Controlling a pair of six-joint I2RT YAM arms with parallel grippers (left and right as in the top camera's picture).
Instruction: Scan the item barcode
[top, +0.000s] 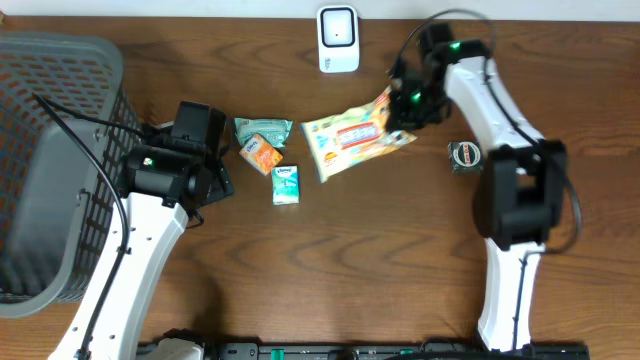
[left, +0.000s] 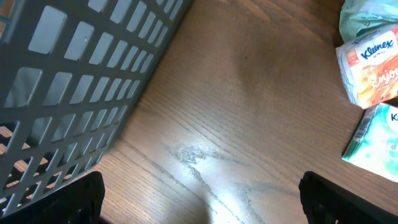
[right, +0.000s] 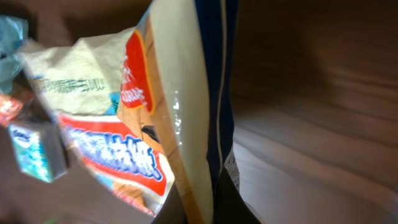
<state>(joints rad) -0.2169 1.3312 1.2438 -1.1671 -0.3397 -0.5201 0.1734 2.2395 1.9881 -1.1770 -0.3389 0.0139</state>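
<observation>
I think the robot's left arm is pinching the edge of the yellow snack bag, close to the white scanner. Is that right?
Not quite: the arm is wrong. It is the right gripper that is shut on the edge of the yellow snack bag, close to the white scanner. The overhead view shows this, and the right wrist view shows the bag's edge clamped between that gripper's fingers.

The orange tissue pack (left: 370, 68) carries the brand name "Kleenex" in blue script on a white field, with "Enjoy" in pale lettering below it; both are legible in the left wrist view. The teal tissue pack (left: 376, 140) shows only a leading "K" at the frame edge. The snack bag (right: 112, 130) bears printed characters on its pale panel and red banner, too blurred to read
</observation>
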